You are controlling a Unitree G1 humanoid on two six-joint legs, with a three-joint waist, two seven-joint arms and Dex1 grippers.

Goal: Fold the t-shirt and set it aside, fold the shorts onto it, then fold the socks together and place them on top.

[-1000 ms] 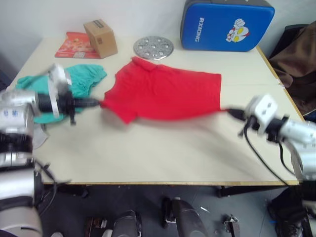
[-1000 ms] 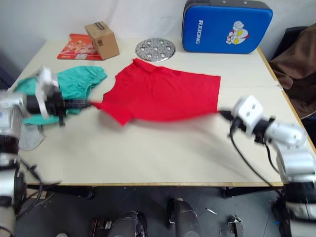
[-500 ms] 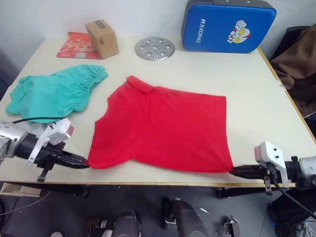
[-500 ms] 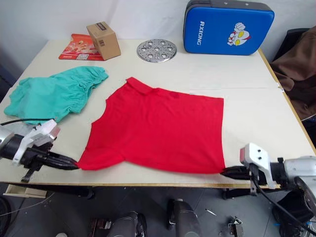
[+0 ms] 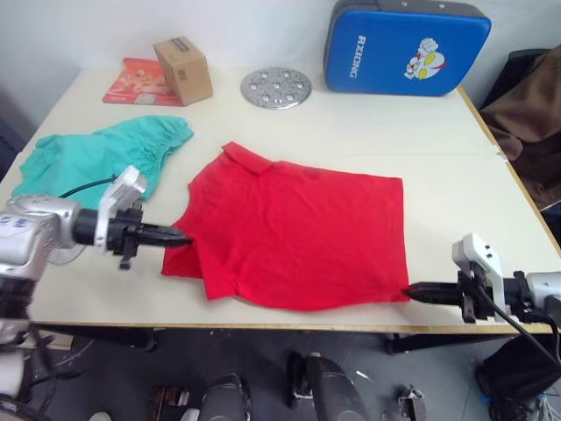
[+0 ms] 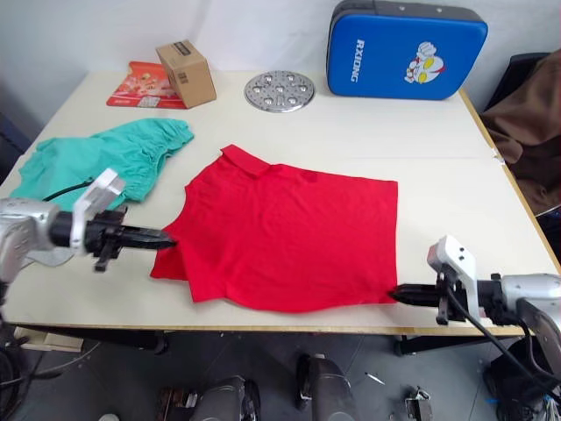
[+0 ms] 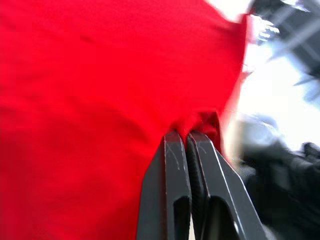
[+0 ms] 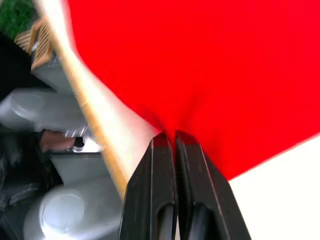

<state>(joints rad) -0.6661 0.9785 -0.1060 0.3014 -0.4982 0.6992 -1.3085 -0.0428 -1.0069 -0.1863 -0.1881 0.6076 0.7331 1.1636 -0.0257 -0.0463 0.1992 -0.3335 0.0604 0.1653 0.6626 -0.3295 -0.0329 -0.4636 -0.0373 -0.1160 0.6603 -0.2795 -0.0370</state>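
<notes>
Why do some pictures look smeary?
Left wrist view: the left hand looks sharp, the bright red fabric t-shirt and the background beside it smear. Right wrist view: the wooden table's edge is streaked. Both eye views look crisp.

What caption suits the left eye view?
Both grippers, left and right, pinch the red t-shirt by its edges, raised above the table.

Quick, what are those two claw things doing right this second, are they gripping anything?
Left gripper: shut on the t-shirt, pinching its sleeve edge.
Right gripper: shut on the t-shirt, pinching its bottom corner by the table edge.
</notes>
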